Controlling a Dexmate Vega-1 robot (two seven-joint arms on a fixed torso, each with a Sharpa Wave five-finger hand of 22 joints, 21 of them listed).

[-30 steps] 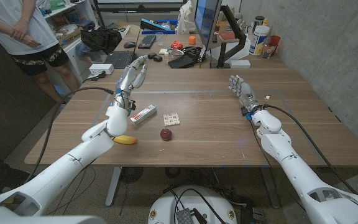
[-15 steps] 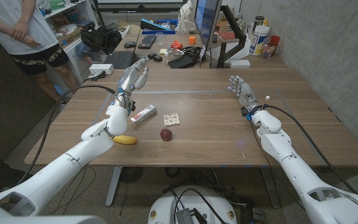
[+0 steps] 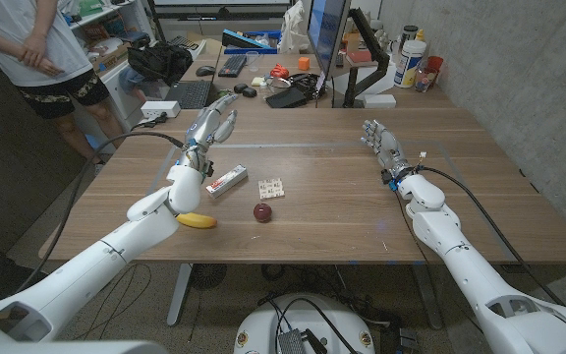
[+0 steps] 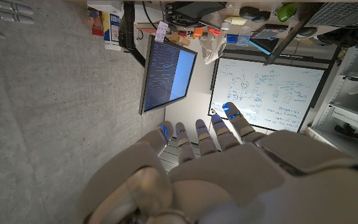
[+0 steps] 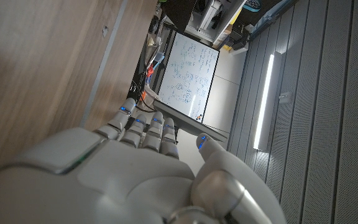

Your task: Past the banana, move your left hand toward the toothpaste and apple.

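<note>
The left hand [image 3: 210, 125] was up over the table with its fingers apart and nothing in them, and across the last second it had slid a touch toward the table's middle, the fingers leaning that way too. The left wrist view agreed on the hand [image 4: 216, 168]: fingers spread, aimed out at the room beyond the table's far side, nothing held. Just below and beside the wrist lay the toothpaste [image 3: 226, 181], in its white and red box, untouched. The banana [image 3: 198, 220] sat back by the forearm, nearer the robot, so the hand was already beyond it. The apple [image 3: 262, 211] was off toward the centre, near the toothpaste, with a small dotted white block [image 3: 271, 187] just behind the apple. That little drift looked like the start of the swing toward toothpaste and apple; by my reading, most of the reach remained. The right hand [image 3: 380, 139] stood well apart on its own side, fingers loosely apart, holding nothing.
</note>
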